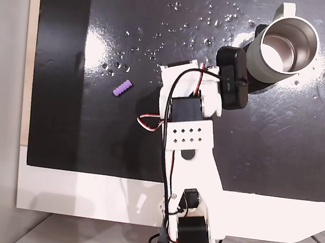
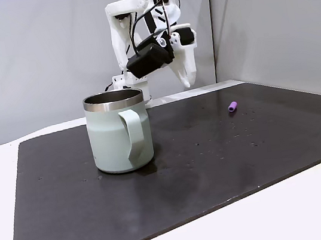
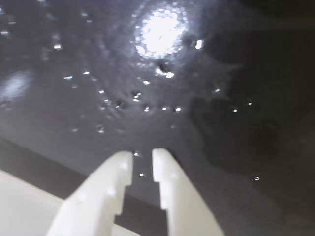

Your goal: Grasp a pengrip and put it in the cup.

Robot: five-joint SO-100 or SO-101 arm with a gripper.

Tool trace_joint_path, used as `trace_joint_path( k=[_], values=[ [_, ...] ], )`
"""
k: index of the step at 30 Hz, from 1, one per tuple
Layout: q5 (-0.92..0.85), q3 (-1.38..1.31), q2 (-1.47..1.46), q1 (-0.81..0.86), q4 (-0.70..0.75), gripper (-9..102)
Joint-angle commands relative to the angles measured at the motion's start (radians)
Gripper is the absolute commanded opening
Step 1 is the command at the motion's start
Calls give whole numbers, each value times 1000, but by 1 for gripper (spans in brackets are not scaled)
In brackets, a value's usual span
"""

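The pengrip (image 1: 122, 87), a tiny light-purple ribbed cylinder, lies on the black mat, left of the arm in a fixed view; it also shows at the far right (image 2: 232, 107). The cup (image 1: 259, 63), a pale green steel mug with a loop handle, stands upright at the top right, seen side-on as the cup (image 2: 112, 139). My gripper (image 2: 188, 79) hangs well above the mat between the two, behind the cup. In the wrist view the gripper (image 3: 142, 155) shows two white fingers a narrow gap apart, with nothing between them and bare mat below.
The black mat (image 1: 278, 155) is glossy, with small droplets and glare spots. It lies on a white table (image 1: 81, 194) whose edge is near the arm's base. Grey walls (image 2: 30, 55) stand behind the arm.
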Motion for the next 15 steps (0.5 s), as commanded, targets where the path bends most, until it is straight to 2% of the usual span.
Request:
trace_joint_path(
  k=[1, 15],
  values=[
    [-5, -161, -150, -41, 58, 0],
    [20, -448, -499, -156, 176, 0]
  ],
)
